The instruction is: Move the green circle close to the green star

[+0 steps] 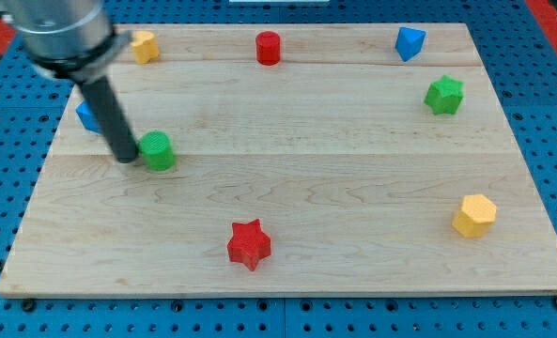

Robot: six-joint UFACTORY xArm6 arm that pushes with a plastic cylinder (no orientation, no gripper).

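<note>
green circle [157, 150], green star [444, 95] — pale board [334, 188]

wooden board [353, 188], blue pegboard [550, 141] (perforated)

Occlusions and cut-offs, single camera view.

The arm [57, 33] is cut off by the view's top edge, and its upper body is motion-blurred. The rod hides part of a blue block [86, 115] at the board's left side; shape cannot be made out. The tip [128, 158] sits just beside the green circle [157, 150] on its left; actual contact cannot be confirmed. The yellow block [144, 45] near the view's top left is small and slightly soft; shape uncertain. The blue perforated table [541, 56] runs off all four edges.
</note>
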